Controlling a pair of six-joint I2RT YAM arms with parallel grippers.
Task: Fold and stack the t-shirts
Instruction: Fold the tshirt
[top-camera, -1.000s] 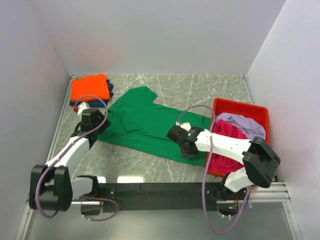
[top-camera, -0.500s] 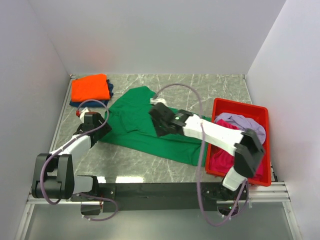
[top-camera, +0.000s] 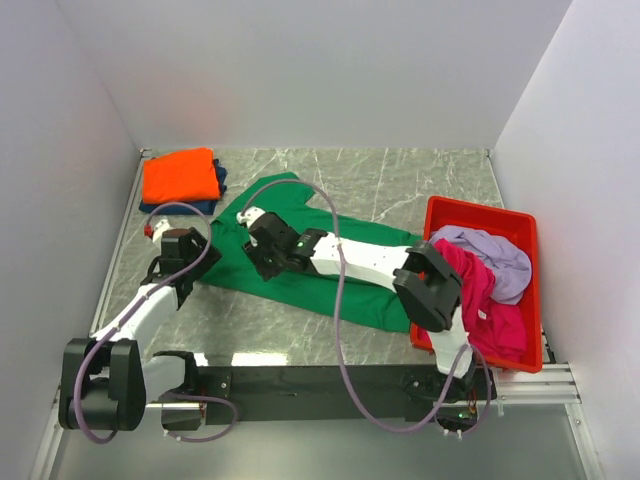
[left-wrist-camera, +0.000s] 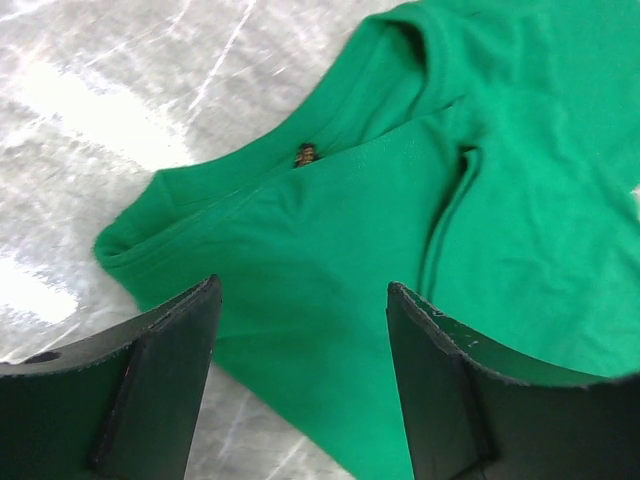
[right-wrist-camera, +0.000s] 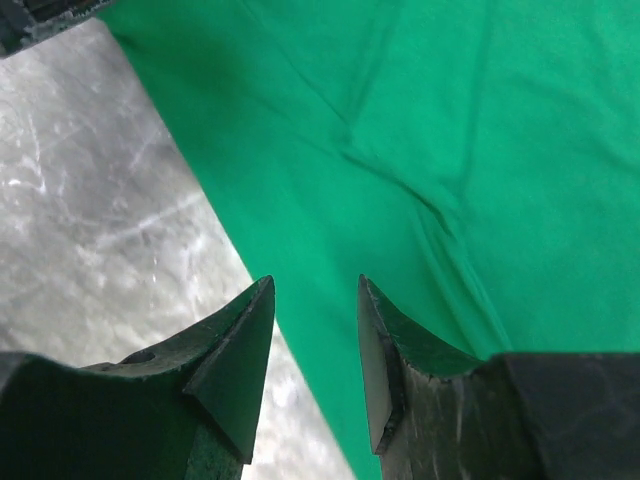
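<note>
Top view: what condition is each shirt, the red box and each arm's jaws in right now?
green t-shirt: spread on the table, one side folded over lengthwise, slightly creased
orange t-shirt: folded, on top of the stack
navy t-shirt: under the orange one, mostly hidden
magenta t-shirt: crumpled in the bin
lilac t-shirt: crumpled in the bin
red bin: holding two shirts
left arm's jaws: open, empty
right arm's jaws: open, empty

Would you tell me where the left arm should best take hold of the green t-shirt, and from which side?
Probably the green t-shirt by its corner nearest the left gripper, coming from the bare table side. A free edge ends there for the open fingers to straddle; farther in the cloth lies flat.
</note>
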